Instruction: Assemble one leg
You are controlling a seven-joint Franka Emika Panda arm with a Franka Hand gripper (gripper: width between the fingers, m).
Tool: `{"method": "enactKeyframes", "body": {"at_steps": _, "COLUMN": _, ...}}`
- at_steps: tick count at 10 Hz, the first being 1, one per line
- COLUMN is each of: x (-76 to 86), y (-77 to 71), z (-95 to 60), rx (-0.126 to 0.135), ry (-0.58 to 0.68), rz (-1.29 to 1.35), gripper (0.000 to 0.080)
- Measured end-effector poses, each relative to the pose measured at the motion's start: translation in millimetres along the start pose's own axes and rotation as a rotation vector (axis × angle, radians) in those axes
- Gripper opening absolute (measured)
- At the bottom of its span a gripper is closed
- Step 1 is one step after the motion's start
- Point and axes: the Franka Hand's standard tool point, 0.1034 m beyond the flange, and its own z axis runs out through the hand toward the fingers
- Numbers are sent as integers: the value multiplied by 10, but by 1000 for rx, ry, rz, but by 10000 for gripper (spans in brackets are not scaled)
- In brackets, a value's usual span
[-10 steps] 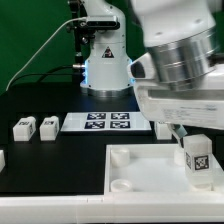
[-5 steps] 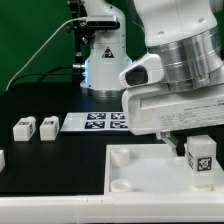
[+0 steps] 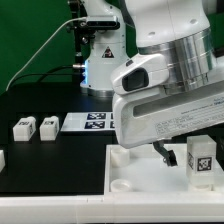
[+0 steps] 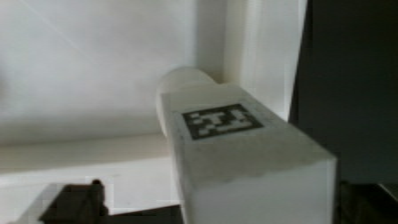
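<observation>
A leg, a small white block with a black-and-white tag, stands upright in a corner of the large white panel at the exterior view's right. My gripper hangs just above and to the left of it. In the wrist view the leg runs between my dark fingertips, with a gap between the visible fingertip and the leg. The gripper is open and holds nothing. Two more legs lie on the black table at the left.
The marker board lies behind the panel, in front of the robot base. Another white part shows at the left edge. My arm's housing hides much of the right half of the scene.
My gripper and wrist have shifted toward the exterior view's left, away from the standing leg. The leg has stayed where it was.
</observation>
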Motion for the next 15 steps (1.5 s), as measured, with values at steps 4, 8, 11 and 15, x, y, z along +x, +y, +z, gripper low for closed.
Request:
{"method": "enactKeyframes", "body": {"at_steps": 4, "x": -1, "y": 37, "z": 0, "rx": -1, "ry": 2, "rz": 279, "gripper": 304}}
{"method": "enactKeyframes", "body": {"at_steps": 8, "x": 7, "y": 64, "z": 8, "rx": 1, "ry": 11, "rz": 726, "gripper": 304}}
{"method": "enactKeyframes", "body": {"at_steps": 11, "x": -66, "y": 80, "z": 25, "rx": 96, "ry": 49, "rz": 1289, "gripper": 304}}
{"method": "enactKeyframes", "body": {"at_steps": 15, "x": -105, "y": -11, "z": 56, "rx": 124, "ry": 29, "rz": 1522, "gripper": 306}}
